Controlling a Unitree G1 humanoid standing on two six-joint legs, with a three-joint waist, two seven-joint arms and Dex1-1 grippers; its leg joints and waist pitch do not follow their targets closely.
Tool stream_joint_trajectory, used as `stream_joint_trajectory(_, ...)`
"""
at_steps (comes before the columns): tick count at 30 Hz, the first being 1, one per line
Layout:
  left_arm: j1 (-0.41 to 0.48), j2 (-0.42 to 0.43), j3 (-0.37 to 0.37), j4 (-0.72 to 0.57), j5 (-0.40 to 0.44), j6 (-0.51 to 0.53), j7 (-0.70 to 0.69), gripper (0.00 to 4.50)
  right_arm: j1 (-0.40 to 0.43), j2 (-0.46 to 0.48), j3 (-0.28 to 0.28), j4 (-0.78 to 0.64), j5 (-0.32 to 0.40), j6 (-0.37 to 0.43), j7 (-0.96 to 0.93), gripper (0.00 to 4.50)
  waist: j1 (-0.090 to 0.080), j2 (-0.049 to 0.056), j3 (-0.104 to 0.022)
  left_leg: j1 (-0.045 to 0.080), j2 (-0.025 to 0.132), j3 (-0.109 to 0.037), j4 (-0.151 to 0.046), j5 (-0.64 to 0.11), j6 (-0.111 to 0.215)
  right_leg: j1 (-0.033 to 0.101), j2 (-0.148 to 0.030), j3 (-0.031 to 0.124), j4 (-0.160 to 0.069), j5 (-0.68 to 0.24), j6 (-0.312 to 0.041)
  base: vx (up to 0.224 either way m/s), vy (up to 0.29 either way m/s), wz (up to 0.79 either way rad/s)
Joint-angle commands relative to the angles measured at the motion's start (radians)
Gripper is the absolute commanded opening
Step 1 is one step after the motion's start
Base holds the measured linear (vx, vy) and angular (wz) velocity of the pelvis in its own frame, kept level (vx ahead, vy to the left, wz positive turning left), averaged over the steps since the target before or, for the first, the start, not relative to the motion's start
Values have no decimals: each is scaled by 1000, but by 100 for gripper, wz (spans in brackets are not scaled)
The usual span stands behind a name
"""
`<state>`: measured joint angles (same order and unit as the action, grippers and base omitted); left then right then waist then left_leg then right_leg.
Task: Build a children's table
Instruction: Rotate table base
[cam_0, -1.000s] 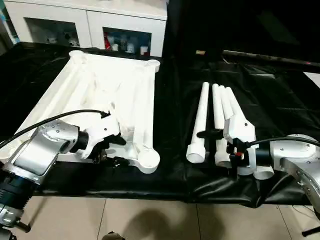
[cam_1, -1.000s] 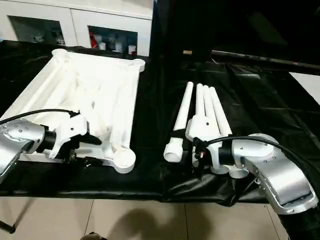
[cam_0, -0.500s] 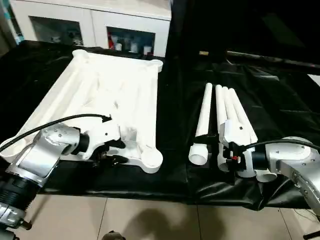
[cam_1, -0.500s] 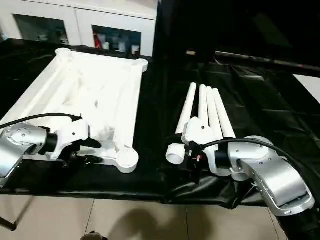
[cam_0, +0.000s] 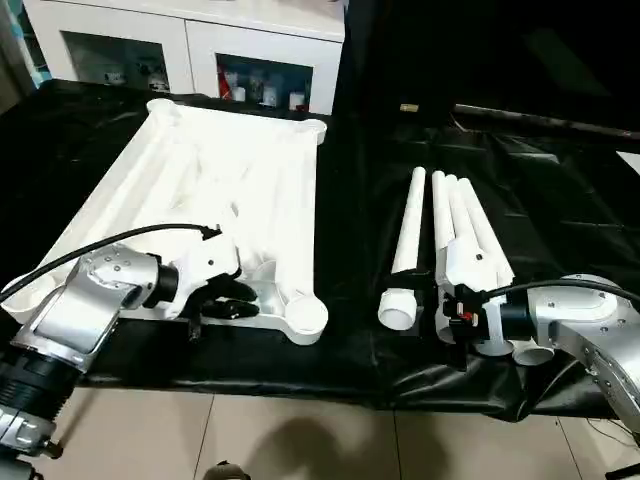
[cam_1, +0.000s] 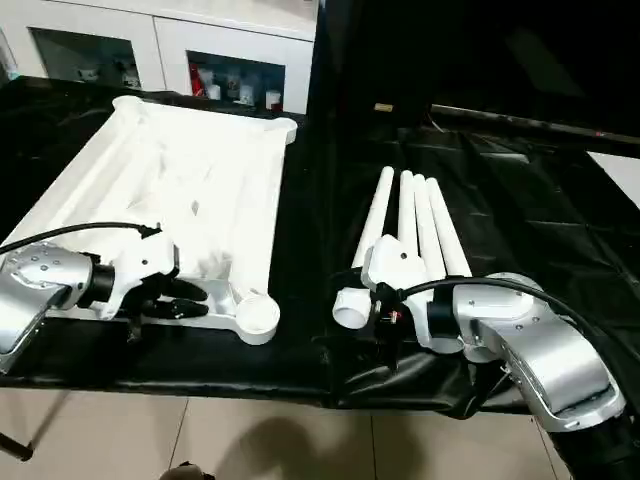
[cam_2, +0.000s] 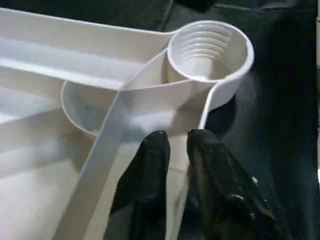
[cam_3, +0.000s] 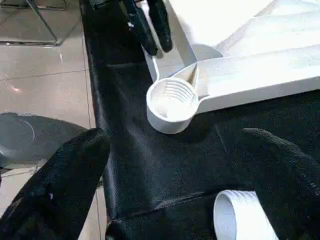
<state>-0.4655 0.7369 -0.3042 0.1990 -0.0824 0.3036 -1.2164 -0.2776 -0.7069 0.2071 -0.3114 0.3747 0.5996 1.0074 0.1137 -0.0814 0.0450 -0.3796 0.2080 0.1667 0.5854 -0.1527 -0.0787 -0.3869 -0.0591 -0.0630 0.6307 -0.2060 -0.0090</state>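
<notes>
The white table top (cam_0: 220, 190) lies ribbed side up on the left of the black cloth. Its near corner socket (cam_0: 307, 318) (cam_2: 207, 50) is threaded inside and holds nothing. My left gripper (cam_0: 228, 305) (cam_2: 177, 145) is shut on the top's near rim just beside that socket, one finger on each side of the wall. Four white legs (cam_0: 450, 220) lie side by side on the right. My right gripper (cam_0: 445, 325) (cam_3: 172, 140) stands open at their near ends, with a leg's threaded end (cam_3: 242, 217) low between its fingers and untouched.
The black-cloth work table (cam_0: 350, 200) ends close in front of both grippers, with tiled floor (cam_0: 300, 440) below. A white cabinet (cam_0: 200, 40) stands behind the table top. A dark bar (cam_0: 540, 115) lies across the back right.
My left gripper has stayed at the table top's edge and shut on the rim by the corner socket. My right gripper has shifted slightly left along the legs' near ends.
</notes>
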Motion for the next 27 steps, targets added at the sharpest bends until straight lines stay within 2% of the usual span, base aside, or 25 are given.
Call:
stream_joint_trajectory(1,10,7,-19,-17,14,2,-11,69,-14,-6,4,3,-14,-2,-2,450,1,14,-51,27,29,-4,-72,-274,-35,28,-78,50,-81,-238,-135,0,0,0)
stream_joint_trajectory(10,13,-10,-7,-46,-10,41,-16,6,-18,-16,1,8,-17,-1,2,450,0,13,-50,29,30,-4,-72,-284,-37,28,-78,50,-81,-247,-140,0,0,0)
stream_joint_trajectory(11,11,-11,-6,-44,-11,44,-15,34,-18,-16,1,9,-17,-1,2,450,1,14,-50,30,30,-4,-72,-286,-37,27,-78,50,-82,-250,-140,0,0,0)
stream_joint_trajectory(15,-4,-11,-14,-32,-4,39,-30,51,-23,-15,0,11,-14,4,5,450,1,12,-50,29,30,-5,-73,-286,-36,29,-79,50,-83,-255,-136,0,0,0)
stream_joint_trajectory(17,-9,-11,-15,-32,-4,46,-38,84,-25,-15,1,11,-15,3,6,450,1,13,-51,29,30,-5,-72,-280,-36,29,-78,50,-82,-249,-137,0,0,0)
stream_joint_trajectory(19,-15,-7,-23,-35,-1,67,-52,92,-28,-13,4,13,-15,2,8,450,2,16,-51,31,29,-5,-73,-283,-36,28,-79,50,-82,-249,-139,0,0,0)
stream_joint_trajectory(21,-15,-4,-33,-41,3,77,-62,113,-28,-11,6,16,-17,0,7,450,1,14,-50,30,29,-4,-73,-285,-38,30,-78,50,-82,-252,-139,0,0,0)
stream_joint_trajectory(22,-16,-4,-34,-41,3,79,-63,124,-28,-11,7,18,-18,-1,7,450,1,19,-49,30,29,-5,-74,-296,-40,30,-78,50,-84,-260,-138,0,0,0)
stream_joint_trajectory(23,-20,-6,-38,-42,9,81,-61,131,-28,-11,9,23,-23,-4,6,450,2,15,-49,31,29,-6,-74,-302,-41,30,-79,50,-84,-274,-137,0,0,0)
stream_joint_trajectory(24,-21,-6,-38,-41,9,81,-61,131,-28,-11,9,24,-23,-4,6,450,2,15,-50,32,29,-6,-74,-302,-42,30,-80,50,-85,-276,-136,0,0,0)
stream_joint_trajectory(27,-41,0,-67,9,74,11,-50,156,-25,-5,6,25,-22,-2,-2,450,1,15,-49,32,29,-6,-74,-304,-38,29,-78,50,-88,-279,-132,0,0,0)
